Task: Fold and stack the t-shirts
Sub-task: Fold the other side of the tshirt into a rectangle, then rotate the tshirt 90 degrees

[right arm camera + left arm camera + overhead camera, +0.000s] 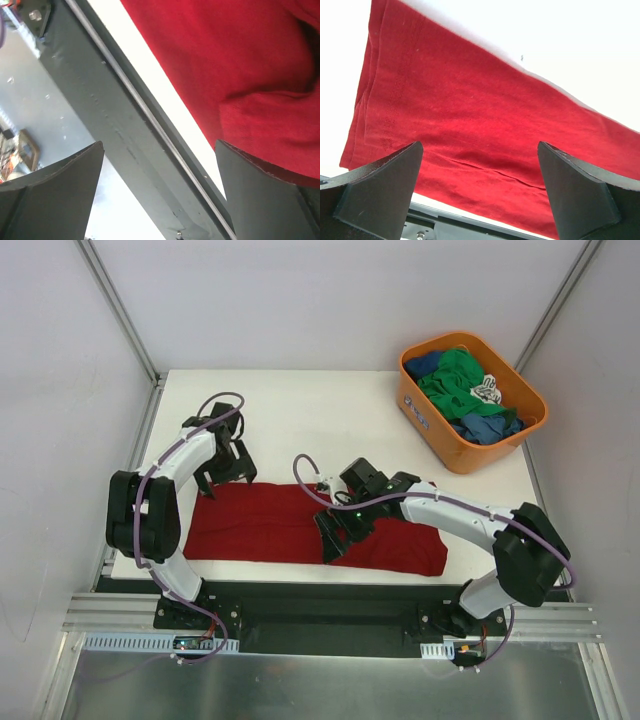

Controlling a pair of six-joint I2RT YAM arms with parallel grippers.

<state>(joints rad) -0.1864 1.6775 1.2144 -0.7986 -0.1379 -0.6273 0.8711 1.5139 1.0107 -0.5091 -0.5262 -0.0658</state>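
two arms stand at the near edge of the white surface, and one dark red t-shirt lies on it toward 6 o'clock, spread as a long flat band running from 9 to 3 along the near edge. in the left wrist view its left end shows several layered edges lying one on another. the left arm curls in from 8 o'clock, and the left jaws hang over the shirt's far-left corner, at about 10 o'clock of the cloth. they stand wide apart with nothing between them but the red cloth below. the right arm reaches in from 4 o'clock, and the right jaws sit at the middle of the shirt's near edge, toward 6 o'clock. they are also spread wide and grip nothing. in the right wrist view one finger hangs over the grey frame beyond the surface's rim and the other over the red cloth; whether either touches, i cannot tell. one orange tub stands well apart at 2 o'clock. heaped in it are one green t-shirt, blue cloth showing in two places, which may be one tee or two, and one black-and-white patterned piece.
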